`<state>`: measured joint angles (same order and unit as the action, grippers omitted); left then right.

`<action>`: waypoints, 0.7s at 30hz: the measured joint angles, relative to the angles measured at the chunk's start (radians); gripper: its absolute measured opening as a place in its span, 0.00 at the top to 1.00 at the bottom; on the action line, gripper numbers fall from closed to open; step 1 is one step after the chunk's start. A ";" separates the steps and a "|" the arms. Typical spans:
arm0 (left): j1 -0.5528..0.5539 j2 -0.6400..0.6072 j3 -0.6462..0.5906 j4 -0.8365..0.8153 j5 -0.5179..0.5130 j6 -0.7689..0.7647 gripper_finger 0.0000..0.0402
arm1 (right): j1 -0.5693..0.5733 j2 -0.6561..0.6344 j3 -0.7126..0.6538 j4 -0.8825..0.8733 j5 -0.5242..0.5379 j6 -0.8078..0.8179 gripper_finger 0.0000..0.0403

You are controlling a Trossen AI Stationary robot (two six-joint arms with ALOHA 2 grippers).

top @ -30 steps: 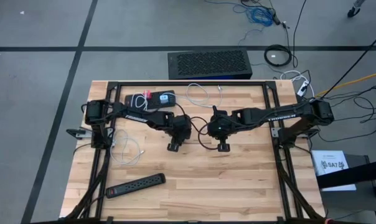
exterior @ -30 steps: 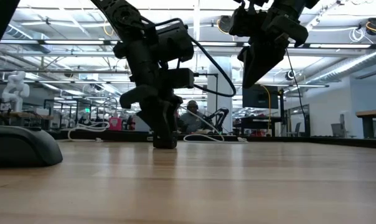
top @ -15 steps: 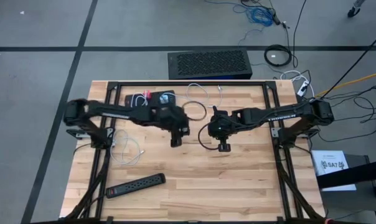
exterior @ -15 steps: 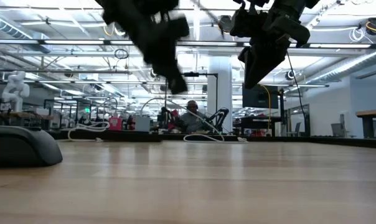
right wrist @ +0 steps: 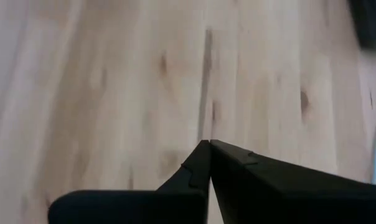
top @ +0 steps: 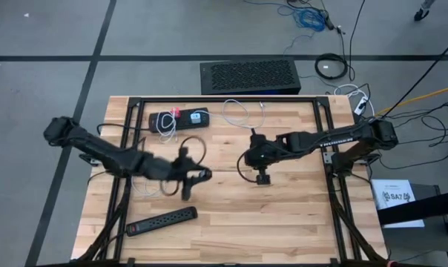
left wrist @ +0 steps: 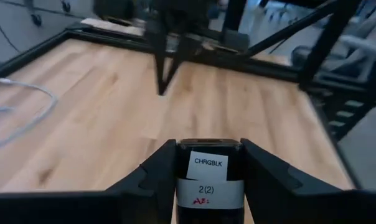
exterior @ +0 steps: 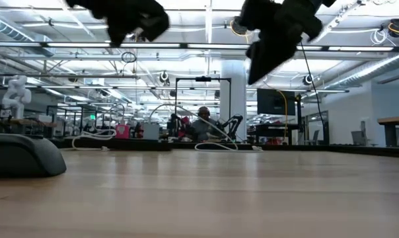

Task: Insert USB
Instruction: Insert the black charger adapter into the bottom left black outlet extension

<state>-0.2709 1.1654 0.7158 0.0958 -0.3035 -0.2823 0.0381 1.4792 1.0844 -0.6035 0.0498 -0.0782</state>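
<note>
So the left gripper [left wrist: 210,180] has its fingers clamped on a small black block with white labels [left wrist: 209,174], one reading CHRGBLK, which I'd guess is the USB charger for the "Insert USB" job. It's carried up off the light wooden worktop [top: 283,215], out over the left-front part, not far from the long black power strip [top: 162,220] lying near the front-left corner. My read is it's holding the block high so it can travel without dragging, and the strip looks like the likely place to plug into, but that's just a guess.

The right gripper [right wrist: 208,163] is fully closed with nothing in it, hovering above the middle of the worktop, probably just parked out of the way.

What each camera gives you: only the left wrist view shows the labelled block and how it sits squarely between the fingers; in the overhead one that gripper [top: 187,180] is a motion-smeared blob. The overhead is the only one showing the whole power strip, plus the loose white cable [top: 146,180] by the left edge and the black gadgets [top: 178,119] at the back. The table-level view shows both grippers well clear of the surface.
</note>
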 joint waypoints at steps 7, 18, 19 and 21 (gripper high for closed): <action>-0.281 -0.032 -0.088 0.123 -0.287 -0.012 0.63 | 0.081 0.098 0.000 0.330 -0.075 0.073 1.00; -0.640 0.026 -0.088 0.122 -0.712 -0.062 0.63 | 0.200 0.391 0.001 0.975 -0.078 0.227 1.00; -0.654 0.048 -0.087 0.123 -0.719 -0.081 0.63 | 0.206 0.407 0.011 1.002 -0.075 0.244 1.00; -0.673 0.098 -0.087 0.121 -0.730 -0.119 0.63 | 0.214 0.437 0.044 1.015 -0.071 0.266 1.00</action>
<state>-0.9444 1.2639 0.6285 0.2165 -1.0330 -0.4015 0.2517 1.9166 1.1281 0.4112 -0.0213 0.1876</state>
